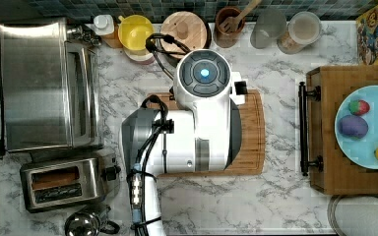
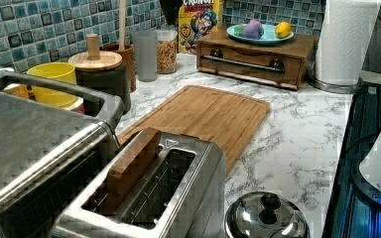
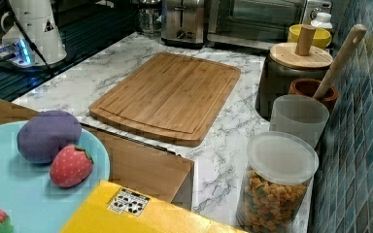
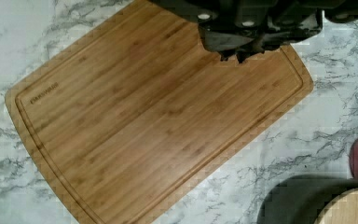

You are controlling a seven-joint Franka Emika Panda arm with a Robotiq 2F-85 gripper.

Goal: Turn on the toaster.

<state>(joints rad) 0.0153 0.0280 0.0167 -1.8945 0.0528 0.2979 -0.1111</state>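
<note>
Toaster [image 1: 64, 187]: near the worktop's front corner at the top view's lower left, just beside the toaster oven [image 1: 44, 83]; lever knob [image 1: 111, 173] apparently up, bread in one slot. Step: approach not begun. Gripper [image 4: 237, 57] hangs above the cutting board [image 4: 158, 116], fingers seemingly close together, holding nothing. Next: reach the knob, press down. Writing: cereal box [image 2: 198, 22] reads "CRUNCH"; board stamp illegible.

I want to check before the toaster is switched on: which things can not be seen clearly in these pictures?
- End effector: in the wrist view its dark fingertips run together, so open or shut is unclear.
- Toaster lever: in the top view a dark knob, its height unreadable from above; in the right view too small.
- Cutting board: in the top view mostly covered by the arm.
- Pot: cut off by the left view's bottom edge.
</note>
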